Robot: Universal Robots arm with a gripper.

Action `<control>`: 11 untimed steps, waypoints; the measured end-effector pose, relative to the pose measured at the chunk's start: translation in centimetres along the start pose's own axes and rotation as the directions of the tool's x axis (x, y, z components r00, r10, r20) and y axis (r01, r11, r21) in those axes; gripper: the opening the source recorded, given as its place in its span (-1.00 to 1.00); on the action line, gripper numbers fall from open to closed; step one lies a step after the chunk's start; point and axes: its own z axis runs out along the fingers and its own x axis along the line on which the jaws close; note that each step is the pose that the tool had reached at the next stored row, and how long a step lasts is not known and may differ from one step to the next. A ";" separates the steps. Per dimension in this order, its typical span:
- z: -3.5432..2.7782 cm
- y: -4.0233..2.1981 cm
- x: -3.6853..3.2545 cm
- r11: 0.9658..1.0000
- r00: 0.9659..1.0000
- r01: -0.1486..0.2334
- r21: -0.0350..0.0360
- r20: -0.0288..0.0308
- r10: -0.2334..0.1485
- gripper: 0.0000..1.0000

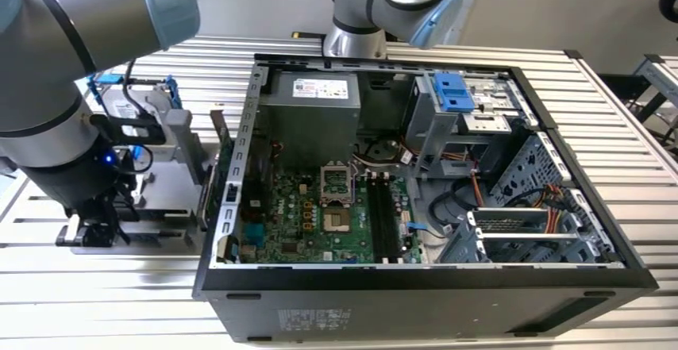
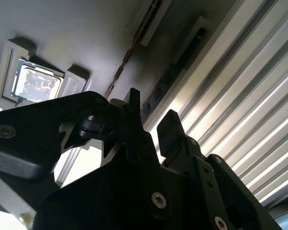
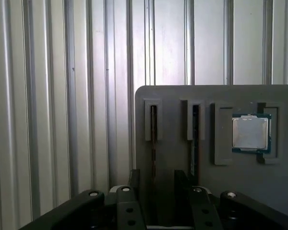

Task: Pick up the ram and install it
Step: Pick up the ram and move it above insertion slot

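Hovering over tray [image 3: 173, 100] with tool [image 3: 158, 175] parted, empty; ram [image 3: 153, 143] slotted just ahead in first wrist view, computer case [image 1: 424, 290] aside in exterior view.

Wrist views past gripper [image 3: 158, 182] onto tray [image 3: 173, 103]

Robotics lab: an opened desktop computer case [image 1: 424, 294], its motherboard [image 1: 307, 223] exposed, lies on a ribbed aluminium-profile table [image 1: 636, 112]. An industrial robot arm [image 1: 63, 72] stands beside the case, and a grey parts fixture [image 1: 159, 195] there holds a processor [image 3: 250, 132].
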 end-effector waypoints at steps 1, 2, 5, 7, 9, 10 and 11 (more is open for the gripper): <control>0.14 0.00 0.00 1.000 1.000 0.000 0.000 0.000 0.000 1.00; 0.30 -0.01 0.00 1.000 1.000 0.000 0.000 0.000 0.000 1.00; 0.75 -0.02 0.00 1.000 1.000 -0.001 0.000 0.000 0.001 1.00; 0.90 -0.02 -0.01 1.000 1.000 -0.001 0.000 0.000 0.001 1.00; 0.93 -0.01 -0.10 1.000 1.000 -0.002 0.000 0.000 0.002 1.00; 0.95 -0.02 -0.15 1.000 1.000 -0.001 0.000 0.001 0.001 1.00; 0.96 -0.02 -0.19 1.000 1.000 -0.001 0.000 0.002 0.001 1.00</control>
